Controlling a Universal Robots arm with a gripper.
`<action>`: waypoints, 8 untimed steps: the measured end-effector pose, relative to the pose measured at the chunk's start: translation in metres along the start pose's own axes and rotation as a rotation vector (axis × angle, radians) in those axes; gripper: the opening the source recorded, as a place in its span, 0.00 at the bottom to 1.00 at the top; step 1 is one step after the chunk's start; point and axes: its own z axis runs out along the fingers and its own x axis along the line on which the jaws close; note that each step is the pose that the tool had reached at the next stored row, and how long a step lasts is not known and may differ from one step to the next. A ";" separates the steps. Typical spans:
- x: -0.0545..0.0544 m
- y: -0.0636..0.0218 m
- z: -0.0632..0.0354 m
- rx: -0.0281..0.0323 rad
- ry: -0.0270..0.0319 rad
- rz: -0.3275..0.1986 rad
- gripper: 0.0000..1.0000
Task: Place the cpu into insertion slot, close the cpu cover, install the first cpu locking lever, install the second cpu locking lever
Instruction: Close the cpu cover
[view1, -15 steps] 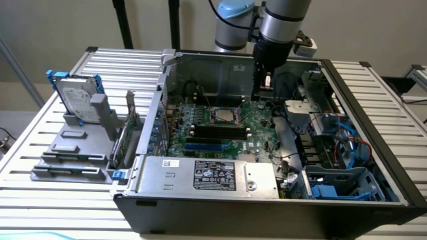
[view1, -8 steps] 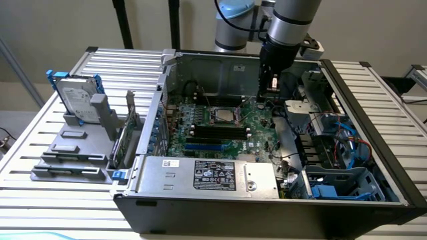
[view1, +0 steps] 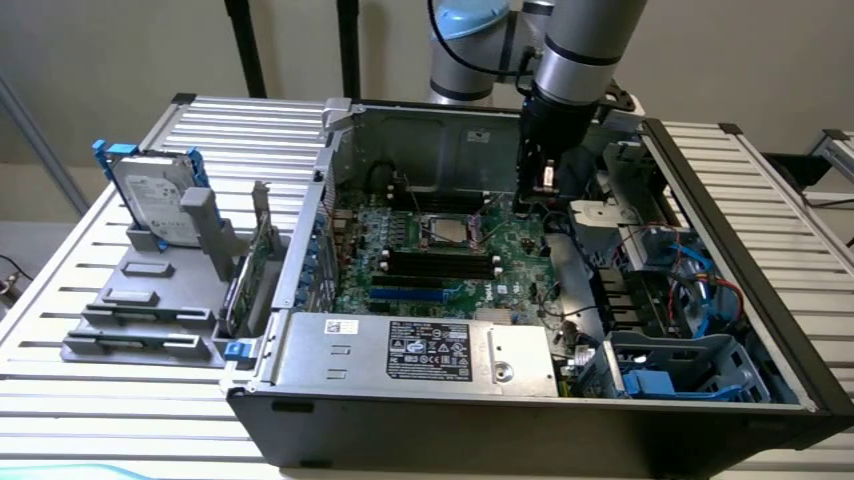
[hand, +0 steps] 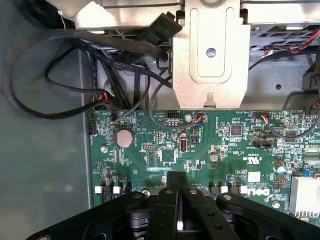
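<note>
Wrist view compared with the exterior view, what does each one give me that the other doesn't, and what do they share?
Wrist view: the round coin battery on the green circuit board, looped black cables and a silver bracket past the board's edge. Exterior view: the insertion slot, the black memory slots, the labelled grey box and a hard drive standing outside the case. Shared: that board and the gripper, fingers shut, over it.
</note>
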 end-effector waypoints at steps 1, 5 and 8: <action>0.000 0.0001 0.0018 0.0001 -0.0002 -0.002 0.11; 0.000 -0.0036 0.0079 0.0008 0.0000 -0.015 0.11; -0.001 -0.0084 0.0089 0.0120 -0.0001 -0.017 0.11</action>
